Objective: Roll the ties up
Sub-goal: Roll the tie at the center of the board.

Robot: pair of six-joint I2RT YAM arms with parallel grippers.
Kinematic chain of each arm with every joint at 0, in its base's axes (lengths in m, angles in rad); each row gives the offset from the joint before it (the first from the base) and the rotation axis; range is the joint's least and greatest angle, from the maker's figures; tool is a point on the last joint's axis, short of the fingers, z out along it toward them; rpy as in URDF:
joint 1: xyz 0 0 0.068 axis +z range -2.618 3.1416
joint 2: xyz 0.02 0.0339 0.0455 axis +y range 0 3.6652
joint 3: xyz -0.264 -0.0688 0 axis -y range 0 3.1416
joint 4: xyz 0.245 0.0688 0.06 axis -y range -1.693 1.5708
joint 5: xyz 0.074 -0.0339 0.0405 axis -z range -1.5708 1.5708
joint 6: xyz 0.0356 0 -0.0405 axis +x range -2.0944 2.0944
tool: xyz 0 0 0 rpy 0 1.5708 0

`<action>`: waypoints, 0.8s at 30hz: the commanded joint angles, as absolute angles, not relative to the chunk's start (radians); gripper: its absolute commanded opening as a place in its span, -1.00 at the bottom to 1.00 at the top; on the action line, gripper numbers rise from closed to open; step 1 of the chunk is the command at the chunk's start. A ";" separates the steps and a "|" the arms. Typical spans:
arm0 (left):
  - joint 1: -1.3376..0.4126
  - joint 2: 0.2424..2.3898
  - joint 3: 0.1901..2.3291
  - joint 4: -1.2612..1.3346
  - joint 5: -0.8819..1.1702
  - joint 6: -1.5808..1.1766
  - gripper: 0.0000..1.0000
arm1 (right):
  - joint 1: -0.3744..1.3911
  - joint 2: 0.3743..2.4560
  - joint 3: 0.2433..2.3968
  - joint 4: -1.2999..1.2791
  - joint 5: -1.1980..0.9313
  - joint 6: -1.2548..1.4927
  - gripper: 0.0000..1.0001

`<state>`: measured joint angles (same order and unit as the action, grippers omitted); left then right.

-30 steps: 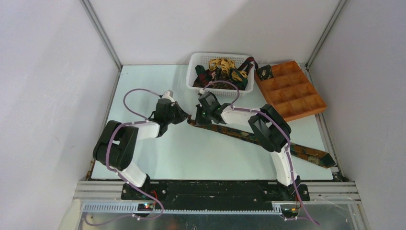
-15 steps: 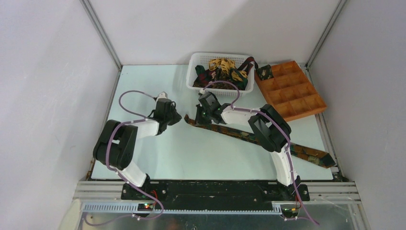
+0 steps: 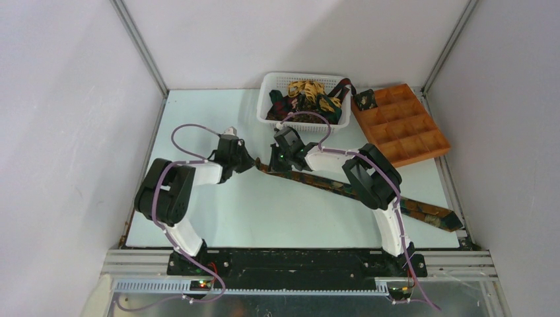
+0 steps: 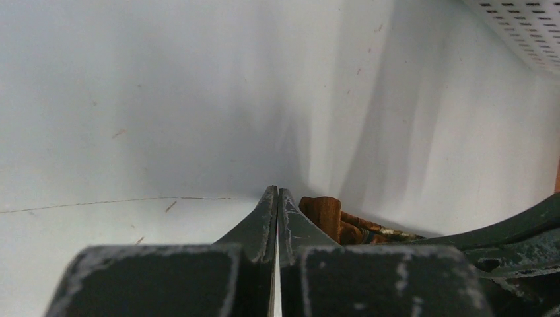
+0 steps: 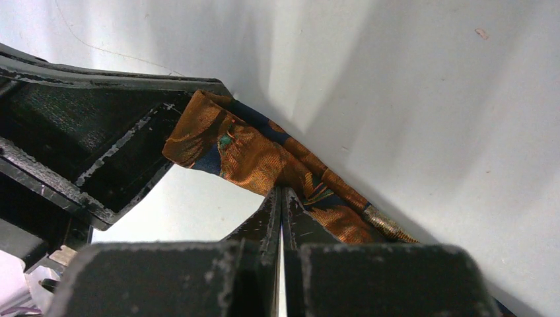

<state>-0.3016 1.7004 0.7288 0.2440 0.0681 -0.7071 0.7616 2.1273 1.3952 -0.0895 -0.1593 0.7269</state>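
Orange-brown patterned tie (image 3: 422,212) lies diagonally from desk middle to near right corner. We see left tool (image 3: 251,163) pressed together, empty, beside its end; right tool (image 3: 269,165) pressed together, tips at it.

Plain pale grey walls (image 3: 66,99) close in the left, back and right of the frame. Metal corner strips (image 3: 140,46) slant down to a pale table (image 3: 264,211) at centre. A slotted metal rail (image 3: 297,285) crosses the bottom edge.
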 commanded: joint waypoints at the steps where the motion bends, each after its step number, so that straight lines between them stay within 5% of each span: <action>1: -0.308 1.720 0.747 0.291 0.147 -0.698 -1.00 | 0.757 2.138 1.388 -0.067 -0.152 0.733 -1.00; 24: -0.336 1.702 0.674 0.490 0.310 -0.725 -1.00 | 0.757 2.138 1.382 -0.066 -0.140 0.740 -1.00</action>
<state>-0.3199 1.7153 0.6827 0.4198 0.2413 -0.7097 0.7616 2.1273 1.3899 -0.0807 -0.1604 0.7341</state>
